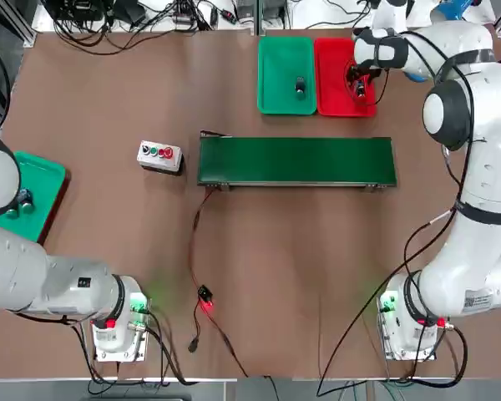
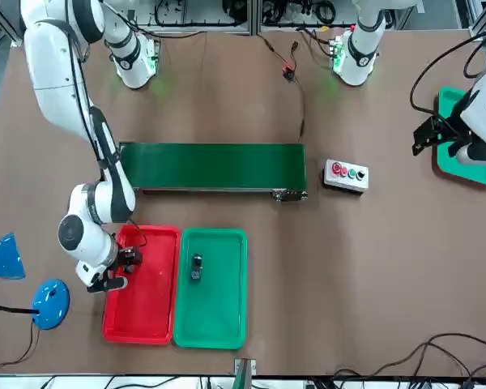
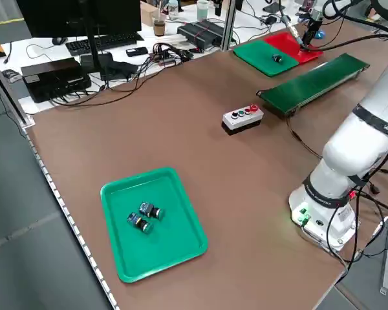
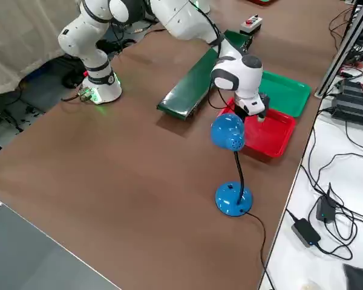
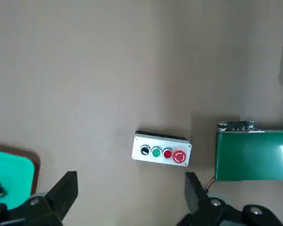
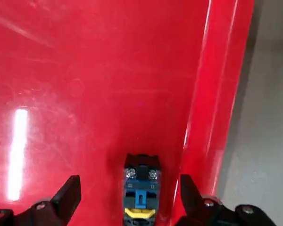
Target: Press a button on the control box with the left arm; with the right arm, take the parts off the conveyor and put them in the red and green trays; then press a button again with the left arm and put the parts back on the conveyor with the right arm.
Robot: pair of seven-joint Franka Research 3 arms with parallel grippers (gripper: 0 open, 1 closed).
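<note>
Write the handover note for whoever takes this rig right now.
Right gripper: open over the red plastic tray, astride a small blue-and-yellow part lying by the tray's wall.
Left gripper: open, high over the table, back from the grey four-button control box.
Long green conveyor belt: nothing on it.
Green plastic tray beside the red one: one small dark part.
Done, apparently: both parts in trays.
Left: second button press, then parts back on the conveyor.

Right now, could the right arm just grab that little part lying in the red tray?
Probably yes. The right gripper hangs open directly over the part, one finger on each side, with nothing between. The part lies close to the red tray's side wall, which might crowd one finger a little.
</note>
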